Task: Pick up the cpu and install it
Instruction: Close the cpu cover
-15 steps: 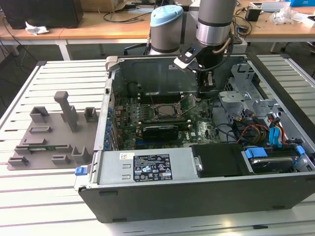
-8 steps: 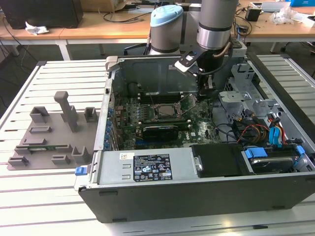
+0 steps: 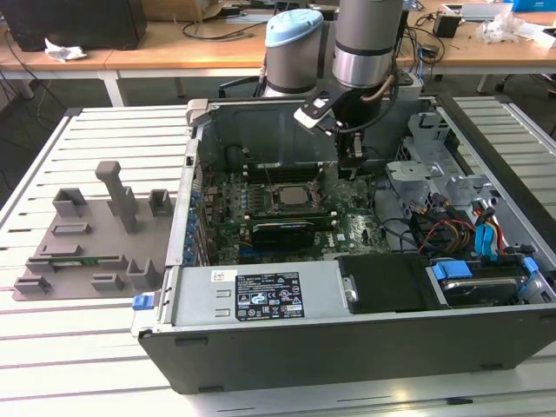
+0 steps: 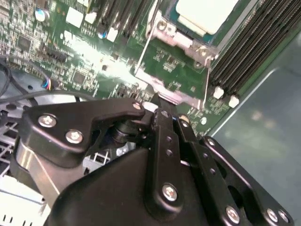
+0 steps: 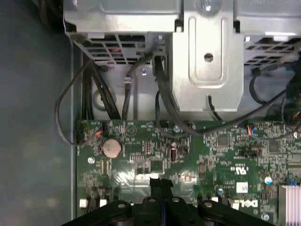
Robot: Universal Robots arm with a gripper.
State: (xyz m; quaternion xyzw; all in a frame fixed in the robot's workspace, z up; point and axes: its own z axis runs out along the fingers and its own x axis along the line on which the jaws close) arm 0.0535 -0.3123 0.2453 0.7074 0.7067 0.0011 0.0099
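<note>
- Closest to the lens in both wrist views sits your gripper (image 4: 157, 104), its two black fingers pressed together with only a thin seam between them; you can see nothing pinched between the tips.
- Those tips point at the near edge of the socket frame (image 4: 175, 47), a hinged metal plate with an open window through which green board shows. You cannot tell whether the tips touch it.
- Just past that frame lies the cpu (image 4: 203, 11), its pale square top seated flat in the socket and apart from the gripper.
- Beside the socket you see the memory slots (image 4: 254, 44) running in dark parallel rows.
- Under the gripper spreads the green motherboard (image 5: 141, 160), with a round coin battery (image 5: 112, 148) on it.
- Beyond the board's edge, black cables (image 5: 96, 92) loop toward a silver drive cage (image 5: 207, 70).
- In the exterior view your arm (image 3: 369, 43) reaches down into the open computer case (image 3: 347, 356).
- Grey fixture blocks (image 3: 95, 234) sit on the white slatted worktop (image 3: 87, 356) at the exterior view's left, well apart from the case's socket.
</note>
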